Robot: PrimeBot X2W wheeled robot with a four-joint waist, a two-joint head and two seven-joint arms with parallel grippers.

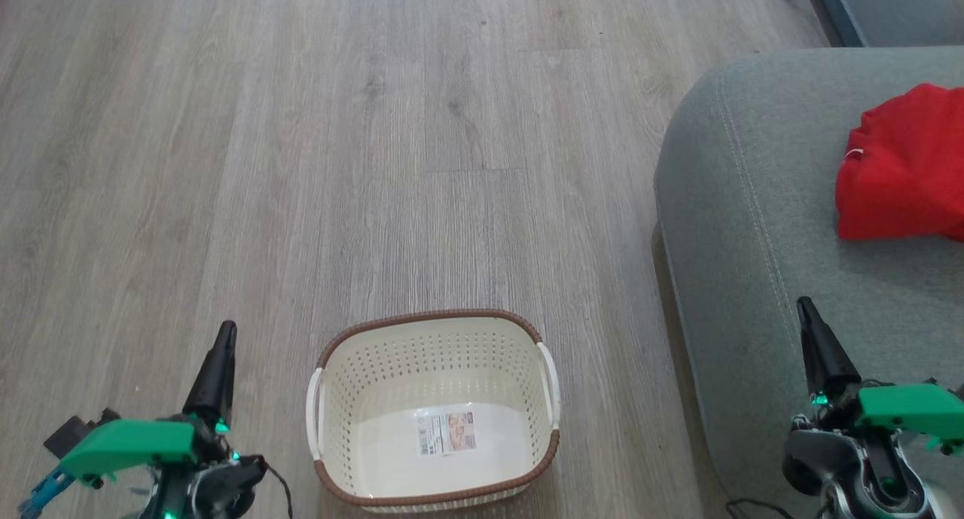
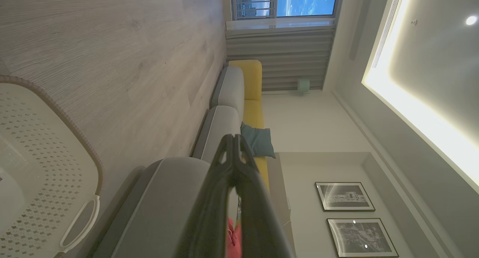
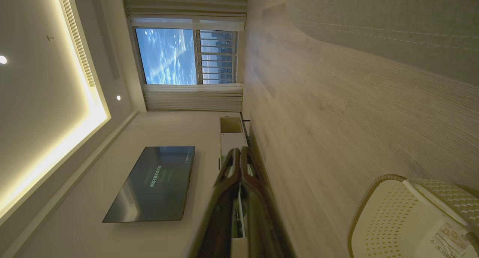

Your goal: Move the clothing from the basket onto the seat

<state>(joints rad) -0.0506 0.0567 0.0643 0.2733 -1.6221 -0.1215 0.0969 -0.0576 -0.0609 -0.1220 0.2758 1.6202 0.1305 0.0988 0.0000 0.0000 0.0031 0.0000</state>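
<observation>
The cream perforated basket [image 1: 429, 357] stands upright on the pale wood-look floor [image 1: 376, 127], between the two arms and just beside the seat's left edge; its inside is bare down to the paper sticker [image 1: 446, 432] on its bottom. Its brown woven-look rim and two white side handles are in plain sight. The red clothing [image 1: 904, 169] lies bunched on the grey-green seat [image 1: 753, 225], well apart from the basket, towards the right edge of the head view, a small white label showing at its left side; whether the heap is one garment or more I cannot tell, since part runs out of frame. The left gripper [image 1: 224, 334] hangs over the floor just left of the basket, its dark fingers pressed together and holding nothing; the right gripper [image 1: 806, 306] hangs over the near part of the seat, short of the clothing, fingers likewise together and empty. The right wrist view shows a dark wall-mounted television [image 3: 157, 183] and a window [image 3: 168, 55].
</observation>
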